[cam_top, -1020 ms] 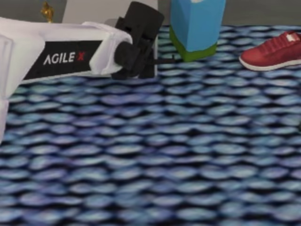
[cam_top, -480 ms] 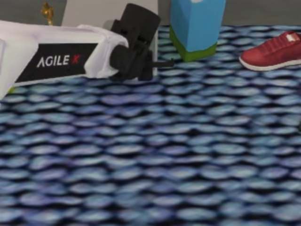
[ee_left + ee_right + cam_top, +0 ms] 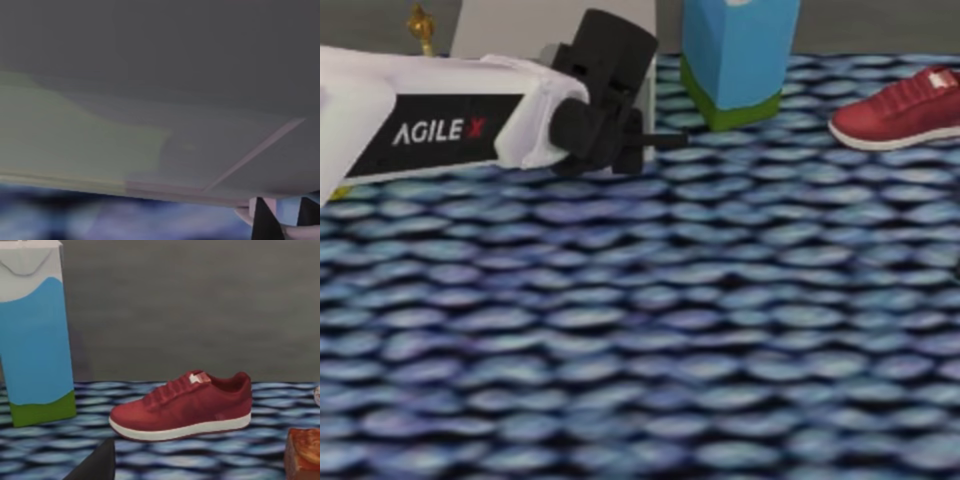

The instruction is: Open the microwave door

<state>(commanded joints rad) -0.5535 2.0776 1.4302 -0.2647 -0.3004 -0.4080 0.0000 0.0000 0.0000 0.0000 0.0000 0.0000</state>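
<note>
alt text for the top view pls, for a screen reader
The left gripper reaches across the far left of a blue woven table to the front of a light-grey microwave, mostly hidden behind the white arm. A blue-and-green carton stands right of the microwave and a red shoe lies at the far right; the right arm is not visible.

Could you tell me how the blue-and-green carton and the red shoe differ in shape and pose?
The tall blue-and-green carton stands upright on its base; the low red sneaker with a white sole lies flat on its sole. The carton is boxy with straight sides; the shoe is rounded and long. Both rest on the blue woven cloth, apart.
</note>
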